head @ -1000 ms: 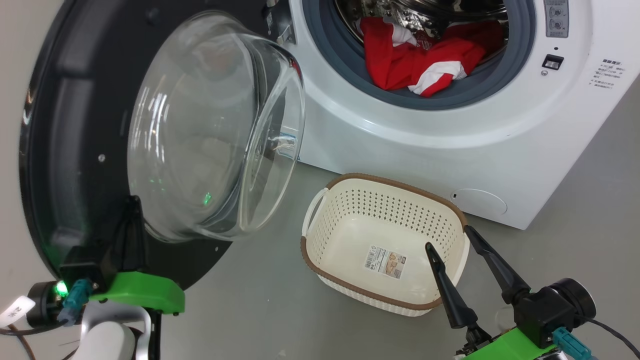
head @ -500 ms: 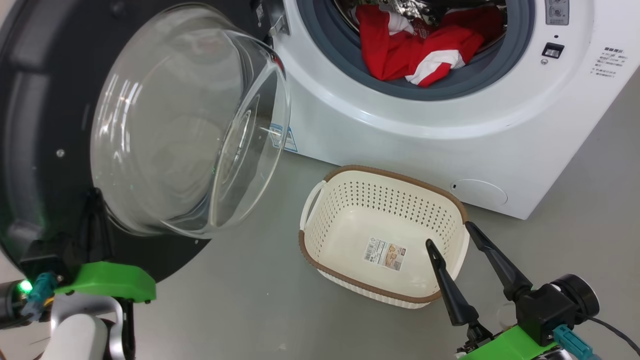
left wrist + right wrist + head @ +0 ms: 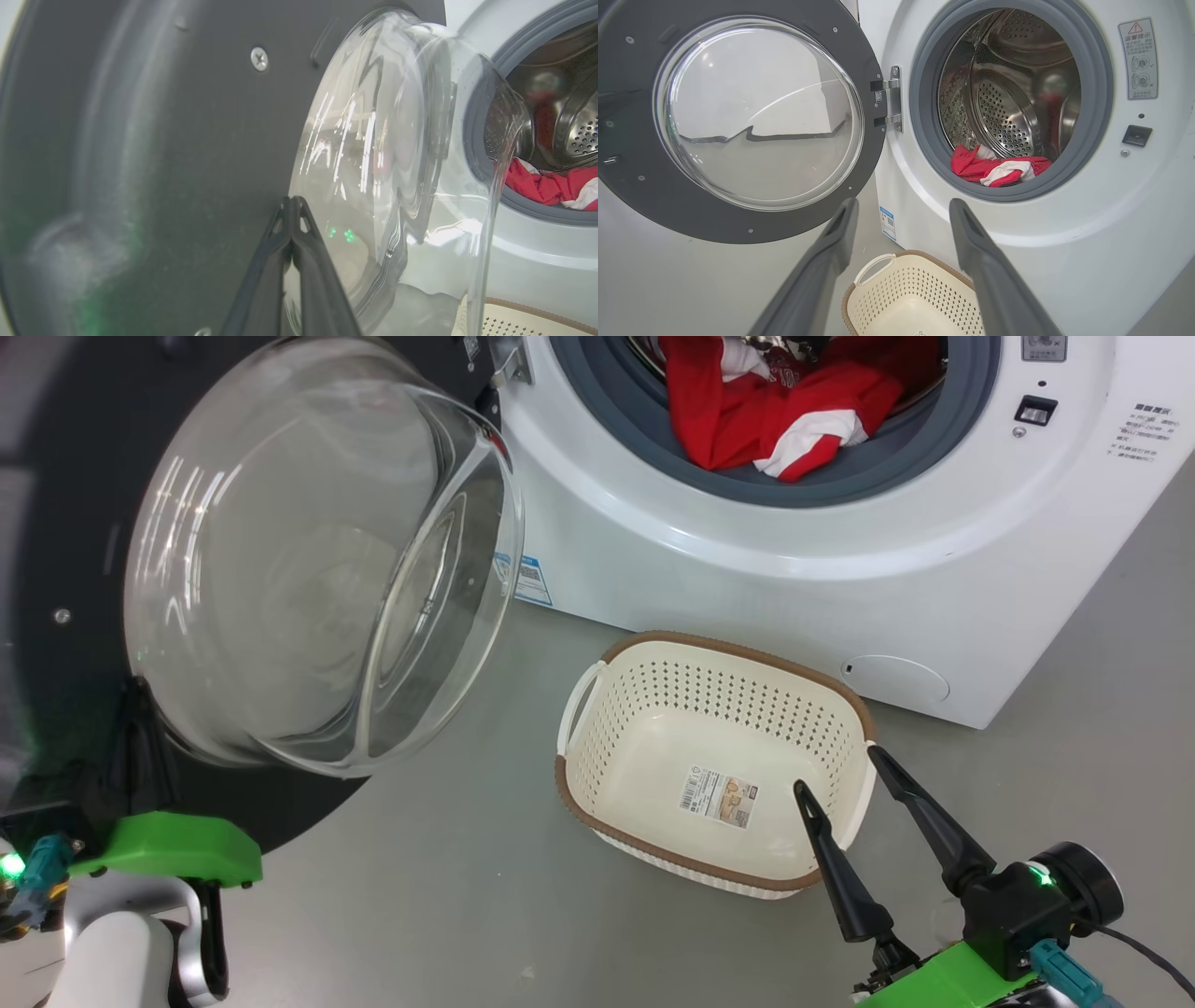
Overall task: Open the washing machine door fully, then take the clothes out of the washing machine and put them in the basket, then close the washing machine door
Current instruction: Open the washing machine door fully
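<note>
The large round washing machine door (image 3: 308, 560), a glossy black ring around a bulging clear glass bowl, stands wide open at the left of the big white front-loading washing machine (image 3: 747, 579), hanging from its hinge. Bright red clothes (image 3: 756, 415) with white stripes lie in the mouth of the perforated steel drum (image 3: 1008, 107), spilling onto the grey rubber gasket (image 3: 597, 392). On the grey floor (image 3: 448, 877) just in front of the machine sits the small cream-white perforated basket (image 3: 653, 649) with a brown rim, holding only a paper label (image 3: 719, 796). The left hand (image 3: 292, 205) has its fingers pressed together on nothing, tips at the door's dark inner face beside the glass; touching or not, I cannot tell. The right hand (image 3: 837, 772) hangs spread wide over the basket's near right corner
</note>
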Motion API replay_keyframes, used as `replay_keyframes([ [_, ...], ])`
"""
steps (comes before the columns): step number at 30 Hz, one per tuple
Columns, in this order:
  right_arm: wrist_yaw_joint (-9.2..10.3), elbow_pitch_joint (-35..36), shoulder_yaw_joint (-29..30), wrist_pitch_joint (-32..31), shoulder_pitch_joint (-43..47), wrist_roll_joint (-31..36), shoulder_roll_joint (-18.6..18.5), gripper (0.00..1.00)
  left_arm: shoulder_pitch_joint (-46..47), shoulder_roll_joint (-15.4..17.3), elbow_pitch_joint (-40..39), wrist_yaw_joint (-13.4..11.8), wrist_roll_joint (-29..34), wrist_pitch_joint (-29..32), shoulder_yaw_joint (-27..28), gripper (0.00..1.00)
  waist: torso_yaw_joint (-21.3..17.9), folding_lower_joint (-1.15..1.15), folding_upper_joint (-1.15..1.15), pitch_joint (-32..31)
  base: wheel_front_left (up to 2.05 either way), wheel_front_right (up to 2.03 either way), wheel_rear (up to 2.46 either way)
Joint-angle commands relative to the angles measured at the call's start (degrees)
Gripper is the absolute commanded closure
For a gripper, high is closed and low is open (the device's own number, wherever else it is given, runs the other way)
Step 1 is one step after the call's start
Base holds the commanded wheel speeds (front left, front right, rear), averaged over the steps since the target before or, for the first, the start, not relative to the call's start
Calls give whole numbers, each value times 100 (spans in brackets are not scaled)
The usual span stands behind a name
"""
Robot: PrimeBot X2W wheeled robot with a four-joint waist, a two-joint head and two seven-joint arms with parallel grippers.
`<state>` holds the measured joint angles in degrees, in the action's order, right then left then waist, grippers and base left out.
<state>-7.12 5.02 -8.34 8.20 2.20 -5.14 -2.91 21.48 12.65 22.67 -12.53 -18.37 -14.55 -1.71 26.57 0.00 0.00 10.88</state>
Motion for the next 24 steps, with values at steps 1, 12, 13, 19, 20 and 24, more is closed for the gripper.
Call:
replay_keyframes([
  [1,-36,196,-141,-25,-140,68,3,0,227,225,-56,14,98,-44,339,100,-13,0,0,21,0,0,0],
  [12,-36,257,-145,-90,-132,146,3,0,474,299,382,177,311,-44,752,100,-83,0,0,100,0,0,0],
  [13,-36,261,-149,-94,-130,148,3,0,504,312,424,181,318,-44,798,100,-88,0,0,100,0,0,0],
  [19,-36,285,-163,-124,-136,174,3,0,627,339,568,236,381,-44,1011,100,-106,0,0,115,0,0,0],
  [20,-36,283,-169,-126,-138,174,3,0,635,334,594,242,401,-45,1029,100,-110,0,0,114,0,0,0],
  [24,-36,278,-178,-122,-150,174,3,0,641,269,636,265,476,-45,1089,100,-121,0,0,114,0,0,0],
])
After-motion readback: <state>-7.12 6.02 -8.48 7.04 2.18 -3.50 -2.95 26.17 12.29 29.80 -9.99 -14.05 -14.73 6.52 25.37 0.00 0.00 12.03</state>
